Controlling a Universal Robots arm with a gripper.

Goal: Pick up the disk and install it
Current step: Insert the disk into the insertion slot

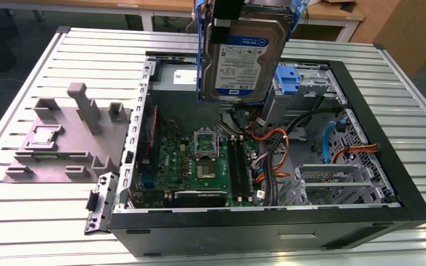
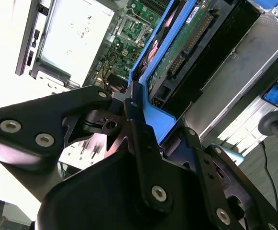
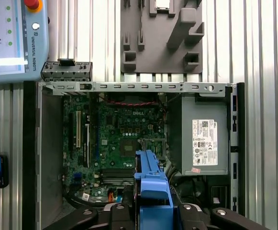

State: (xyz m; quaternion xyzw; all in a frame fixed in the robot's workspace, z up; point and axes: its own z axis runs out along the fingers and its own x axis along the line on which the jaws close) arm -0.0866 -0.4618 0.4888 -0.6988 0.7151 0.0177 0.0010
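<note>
Silver disk [image 1: 244, 52] gripped: exterior view, label [image 1: 246, 67]; second wrist view, circuit board [image 2: 184, 45].

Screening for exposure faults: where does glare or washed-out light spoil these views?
Second wrist view: the table is blown out white, the power-supply box washed pale, the disk well exposed. First wrist view: the pendant screen glares. Exterior view: even light.

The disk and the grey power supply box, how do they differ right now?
The disk hangs upright above the computer case, clamped in the gripper; the power supply box sits inside that case. The disk is framed by a blue carrier; the power supply box is bare grey. The disk's label has a blue band; the power supply box's has none. Both are rectangular with white labels.
</note>
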